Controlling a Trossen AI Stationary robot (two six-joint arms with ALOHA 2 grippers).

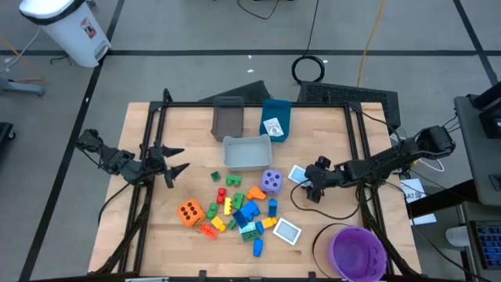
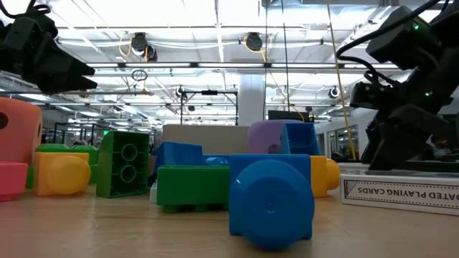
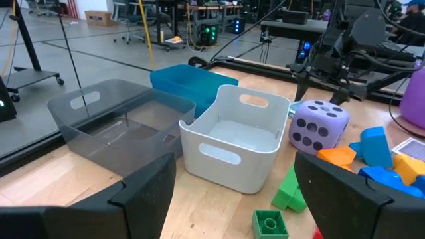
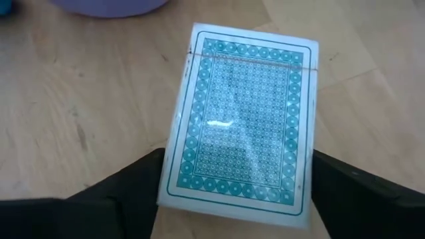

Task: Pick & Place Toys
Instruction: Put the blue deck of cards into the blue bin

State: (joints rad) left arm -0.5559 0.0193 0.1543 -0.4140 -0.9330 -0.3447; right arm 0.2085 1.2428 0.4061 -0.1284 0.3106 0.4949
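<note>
The card pack lies flat on the table, right of the purple die. Right gripper straddles it, fingers spread: centre, then squeeze evenly. Left gripper waits, spread, by the table's left edge.

Between the right arm's jaws, the near end of the card box lies between the dark fingers and can be seen. Beyond the far end of the box, the purple bowl is cut off by the edge. In the low view, the orange dice is cut off at the side.
</note>
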